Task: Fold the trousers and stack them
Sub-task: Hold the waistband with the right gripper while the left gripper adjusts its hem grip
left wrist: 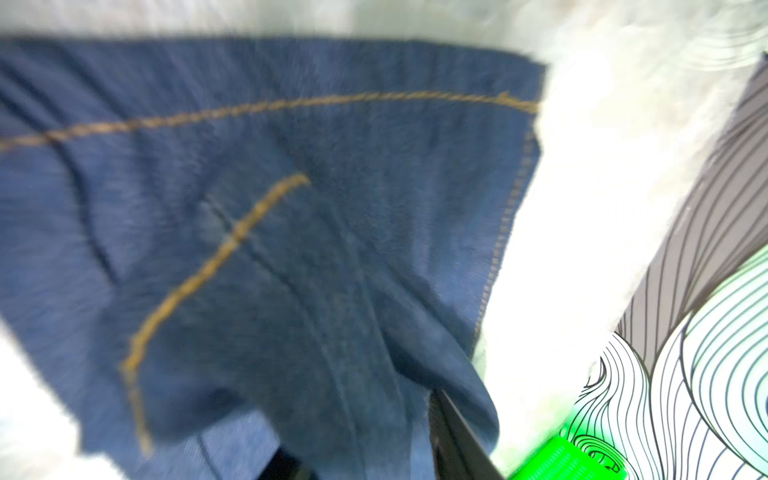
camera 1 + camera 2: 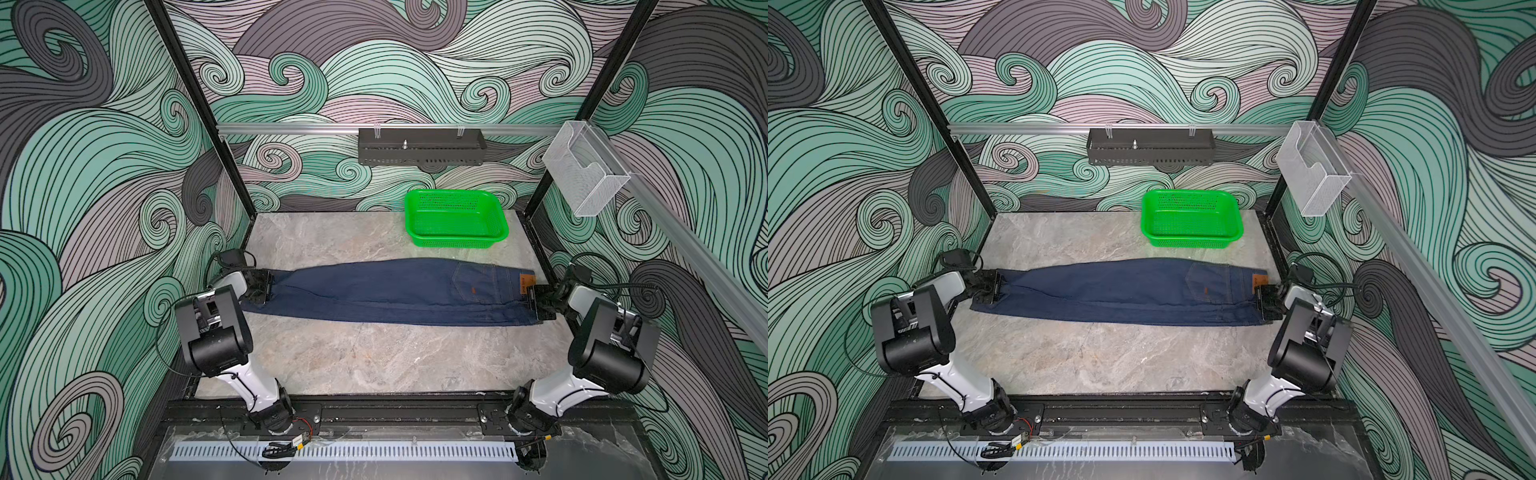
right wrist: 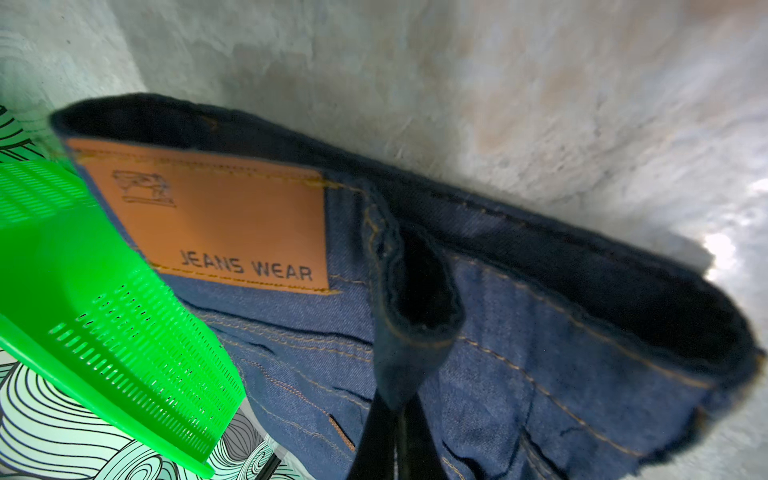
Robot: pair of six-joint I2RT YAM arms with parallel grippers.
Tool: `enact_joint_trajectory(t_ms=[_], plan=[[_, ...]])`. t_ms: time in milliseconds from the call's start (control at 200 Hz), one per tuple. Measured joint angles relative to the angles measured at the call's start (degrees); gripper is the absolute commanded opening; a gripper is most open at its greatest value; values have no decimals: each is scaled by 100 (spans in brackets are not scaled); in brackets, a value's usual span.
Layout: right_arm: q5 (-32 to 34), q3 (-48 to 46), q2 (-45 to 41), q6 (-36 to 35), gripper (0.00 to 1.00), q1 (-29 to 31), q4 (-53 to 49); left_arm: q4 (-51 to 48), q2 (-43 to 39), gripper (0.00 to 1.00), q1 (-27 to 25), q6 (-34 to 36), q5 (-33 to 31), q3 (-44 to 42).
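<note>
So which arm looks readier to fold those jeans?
Right, probably: the right claw is shut on the jeans at the waistband, while the left claw at the leg hems shows no clear grip.

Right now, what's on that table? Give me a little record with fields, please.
jeans: dark blue, stretched across the table, legs together, waist end on the right
patch: tan, reads JEANS WEAR
left end effector: at the leg end; grip unclear
right end effector: shut on the jeans beside the patch
basket: green, empty, behind the jeans, apart from them
</note>
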Motion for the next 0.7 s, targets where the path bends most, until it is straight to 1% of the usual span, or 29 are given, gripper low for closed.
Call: enact_joint_trajectory(t_ms=[120, 230, 275, 500, 615, 700], plan=[[-13, 9, 0, 0, 0, 0, 4, -201, -76, 35, 79, 146, -92, 101], [-24, 9, 0, 0, 0, 0, 4, -339, -63, 35, 114, 258, -144, 155], [-24, 9, 0, 0, 0, 0, 4, -385, -22, 32, 116, 293, -149, 205], [-33, 9, 0, 7, 0, 0, 7, -415, 225, 0, 131, 352, -149, 256], [-76, 52, 0, 46, 0, 0, -15, -623, 225, 0, 131, 393, -146, 549], [-133, 166, -2, 125, 0, 0, -76, -833, 225, 0, 125, 450, -92, 1108]])
